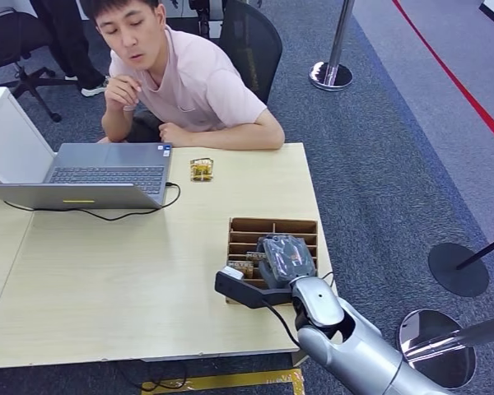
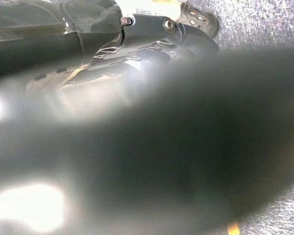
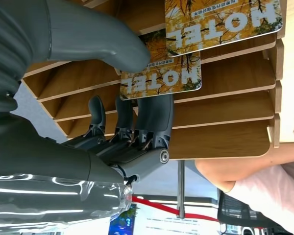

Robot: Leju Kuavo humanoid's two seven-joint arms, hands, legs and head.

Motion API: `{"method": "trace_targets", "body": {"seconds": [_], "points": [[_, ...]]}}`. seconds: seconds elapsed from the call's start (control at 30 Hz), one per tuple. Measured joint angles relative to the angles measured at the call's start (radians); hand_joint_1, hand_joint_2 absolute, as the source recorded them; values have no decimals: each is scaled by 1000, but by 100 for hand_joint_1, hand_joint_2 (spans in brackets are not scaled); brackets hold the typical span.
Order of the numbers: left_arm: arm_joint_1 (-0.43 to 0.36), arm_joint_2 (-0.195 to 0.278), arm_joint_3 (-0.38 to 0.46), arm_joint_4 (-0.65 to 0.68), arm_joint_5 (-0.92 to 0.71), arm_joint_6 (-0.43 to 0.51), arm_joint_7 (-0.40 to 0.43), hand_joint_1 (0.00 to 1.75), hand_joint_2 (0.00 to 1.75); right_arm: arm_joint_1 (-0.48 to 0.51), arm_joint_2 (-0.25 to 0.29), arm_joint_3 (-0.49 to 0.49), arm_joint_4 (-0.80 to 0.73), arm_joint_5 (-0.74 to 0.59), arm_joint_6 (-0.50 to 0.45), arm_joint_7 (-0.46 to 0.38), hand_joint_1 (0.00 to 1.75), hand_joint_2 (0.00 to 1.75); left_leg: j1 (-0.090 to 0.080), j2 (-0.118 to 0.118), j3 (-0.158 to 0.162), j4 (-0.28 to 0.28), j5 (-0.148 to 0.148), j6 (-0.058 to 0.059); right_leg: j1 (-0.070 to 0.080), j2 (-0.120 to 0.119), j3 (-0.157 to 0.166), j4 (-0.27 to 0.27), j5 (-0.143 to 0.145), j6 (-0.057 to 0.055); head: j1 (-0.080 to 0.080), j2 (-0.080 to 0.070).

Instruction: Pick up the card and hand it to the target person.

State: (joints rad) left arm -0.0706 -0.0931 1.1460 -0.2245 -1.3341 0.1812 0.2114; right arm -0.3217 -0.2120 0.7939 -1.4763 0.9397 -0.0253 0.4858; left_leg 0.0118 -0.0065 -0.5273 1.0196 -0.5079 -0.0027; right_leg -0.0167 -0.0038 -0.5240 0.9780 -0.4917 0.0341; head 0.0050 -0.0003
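Note:
A wooden slotted card rack [image 1: 244, 227] sits at the table's right front corner, and my right hand [image 1: 286, 259] is over it. In the right wrist view the thumb [image 3: 115, 44] presses on one side of a yellow HOTEL card [image 3: 167, 78] and the fingers [image 3: 153, 117] lie against the other side; the card still rests on a rack shelf [image 3: 230, 110]. A second HOTEL card [image 3: 223, 22] lies in the neighbouring slot. The target person [image 1: 188, 78] sits at the far edge, leaning on the table. My left hand [image 2: 138, 147] is a grey blur close to its camera, its fingers unreadable.
An open laptop [image 1: 101, 173] with a black cable lies at the left, beside a white box [image 1: 8, 136]. A small yellow card holder [image 1: 202, 169] stands near the person's arm. Stanchion bases [image 1: 437, 346] stand on the carpet at the right.

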Motion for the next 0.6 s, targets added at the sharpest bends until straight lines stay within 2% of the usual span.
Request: {"method": "trace_targets", "body": {"seconds": [0.23, 0.6], "points": [[0, 0, 0, 0, 2, 0, -12, 0, 175, 1, 0, 0, 0, 1, 3, -1, 124, 175, 0, 0, 0, 0, 0, 0, 0, 0, 0, 0, 0, 0, 0, 0], [0, 0, 4, 0, 5, 5, -19, 0, 175, 1, 1, -1, 0, 5, 5, -4, 141, 175, 0, 0, 0, 0, 0, 0, 0, 0, 0, 0, 0, 0, 0, 0]]}}
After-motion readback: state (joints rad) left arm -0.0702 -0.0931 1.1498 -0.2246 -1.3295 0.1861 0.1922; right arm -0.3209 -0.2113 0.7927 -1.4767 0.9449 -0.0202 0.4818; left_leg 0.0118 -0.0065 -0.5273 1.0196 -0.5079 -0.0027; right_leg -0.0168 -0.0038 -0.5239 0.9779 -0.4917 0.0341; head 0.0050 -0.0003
